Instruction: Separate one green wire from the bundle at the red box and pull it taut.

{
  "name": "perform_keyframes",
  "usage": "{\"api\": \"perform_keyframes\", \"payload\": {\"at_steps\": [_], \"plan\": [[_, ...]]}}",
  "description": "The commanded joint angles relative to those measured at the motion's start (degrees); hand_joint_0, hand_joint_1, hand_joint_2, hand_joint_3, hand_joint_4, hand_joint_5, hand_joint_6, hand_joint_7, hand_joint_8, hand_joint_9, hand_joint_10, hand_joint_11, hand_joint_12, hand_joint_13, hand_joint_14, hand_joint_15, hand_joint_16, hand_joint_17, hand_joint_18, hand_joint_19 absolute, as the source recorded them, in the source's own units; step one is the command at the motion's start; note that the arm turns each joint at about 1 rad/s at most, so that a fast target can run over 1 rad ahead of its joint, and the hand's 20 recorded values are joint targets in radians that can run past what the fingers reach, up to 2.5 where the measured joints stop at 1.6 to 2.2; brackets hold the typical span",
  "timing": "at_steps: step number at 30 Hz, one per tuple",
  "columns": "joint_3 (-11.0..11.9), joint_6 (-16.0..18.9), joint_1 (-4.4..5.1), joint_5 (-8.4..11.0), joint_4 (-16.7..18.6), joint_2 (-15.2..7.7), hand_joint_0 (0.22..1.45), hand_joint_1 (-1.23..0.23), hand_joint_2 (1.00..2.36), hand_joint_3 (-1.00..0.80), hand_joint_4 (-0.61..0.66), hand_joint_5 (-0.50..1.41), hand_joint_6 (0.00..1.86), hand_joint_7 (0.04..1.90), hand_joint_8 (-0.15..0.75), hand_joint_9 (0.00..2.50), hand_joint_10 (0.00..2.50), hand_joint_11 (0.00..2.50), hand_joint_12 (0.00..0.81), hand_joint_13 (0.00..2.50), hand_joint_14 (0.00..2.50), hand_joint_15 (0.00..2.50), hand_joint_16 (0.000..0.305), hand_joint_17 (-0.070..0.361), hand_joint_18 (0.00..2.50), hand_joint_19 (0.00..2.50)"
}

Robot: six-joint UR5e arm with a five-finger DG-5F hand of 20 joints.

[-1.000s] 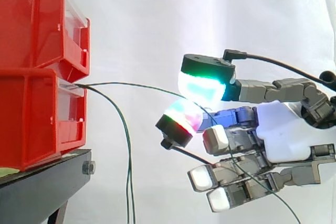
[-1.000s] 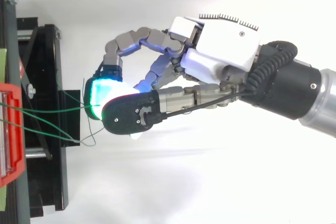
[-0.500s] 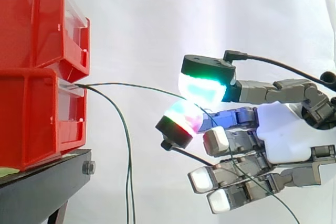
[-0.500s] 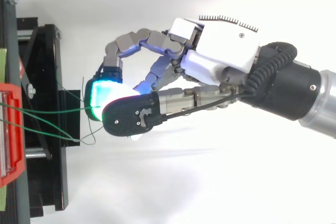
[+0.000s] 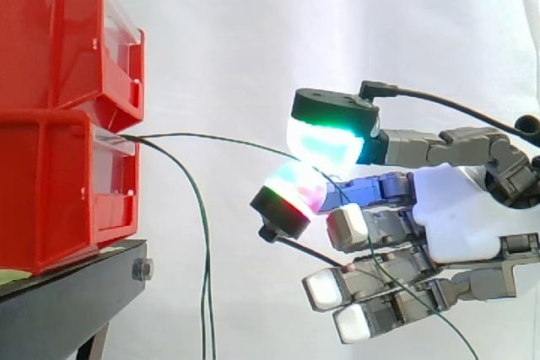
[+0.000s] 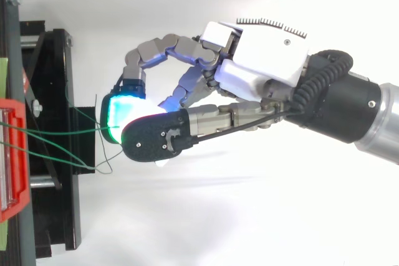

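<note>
You've got almost no change over the last second: the red bins (image 5: 59, 115) on the black stand (image 5: 67, 292) haven't moved, and the robot hand (image 5: 460, 217) is parked in the same spot. Its glowing pads (image 5: 325, 141) are closed on one green wire (image 5: 219, 138) coming from the lower bin's front. It still bows a little, and the slack wires (image 5: 205, 276) hang apart from it. My read is that it's separated, but the pull isn't done.

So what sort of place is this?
Most likely a robotics test lab: stacked red plastic bins on a black metal stand, a plain white curtain behind, and a robot hand pinching a thin green wire.
</note>
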Motion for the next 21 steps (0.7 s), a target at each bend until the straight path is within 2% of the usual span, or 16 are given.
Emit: {"api": "perform_keyframes", "payload": {"at_steps": [1, 21], "plan": [[0.0, 0.0, 0.0, 0.0, 0.0, 0.0, 0.61, -0.83, 1.01, 0.0, -0.29, -0.12, 0.89, 1.19, 0.23, 1.3, 0.02, 0.66, 0.384, 0.99, 0.02, 0.43, 0.052, 0.117, 0.89, 0.44], [0.0, 0.0, 0.0, 0.0, 0.0, 0.0, 0.61, -0.83, 1.01, 0.0, -0.29, -0.12, 0.89, 1.19, 0.234, 1.3, 0.02, 0.66, 0.386, 0.99, 0.02, 0.43, 0.052, 0.118, 0.9, 0.44]]}}
